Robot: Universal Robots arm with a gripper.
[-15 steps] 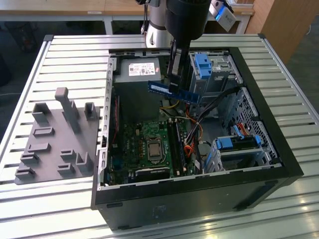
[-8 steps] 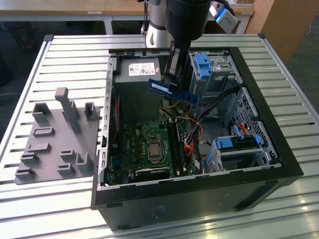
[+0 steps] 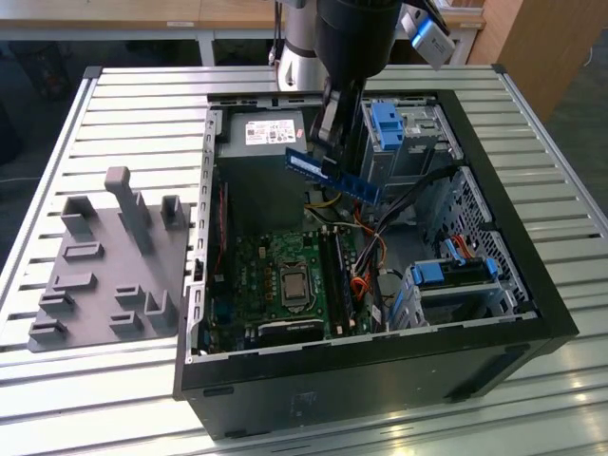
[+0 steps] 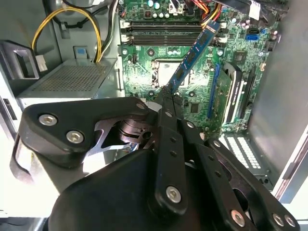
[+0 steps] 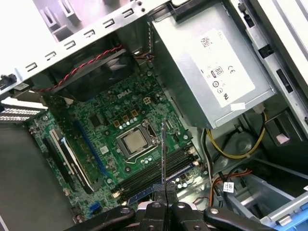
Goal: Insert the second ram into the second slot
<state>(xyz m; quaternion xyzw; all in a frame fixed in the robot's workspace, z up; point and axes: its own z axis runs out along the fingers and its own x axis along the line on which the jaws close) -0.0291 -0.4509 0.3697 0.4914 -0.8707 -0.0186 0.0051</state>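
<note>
My gripper [image 3: 330, 142] is shut on the second ram [image 3: 332, 174], a thin blue circuit-board stick held in the air above the open computer case. In the second wrist view the ram [image 4: 195, 53] slants away from the fingertips [image 4: 166, 98] over the motherboard. In the first wrist view it shows edge-on as a thin line [image 5: 163, 149] rising from the gripper [image 5: 163, 192]. The dark memory slots [image 3: 338, 275] lie side by side beside the processor socket [image 3: 293, 282], well below the stick. They also show in both wrist views [image 4: 166, 33] [image 5: 154, 175]. The ram touches no slot.
The case walls [image 3: 513, 237] ring the motherboard. A grey power supply [image 3: 266, 133] sits at the far end, with blue drive-bay brackets [image 3: 385, 123] [image 3: 427, 274] and loose cables [image 3: 366, 271] on the exterior view's right. A grey fixture plate [image 3: 104, 266] lies on the slatted table to the left.
</note>
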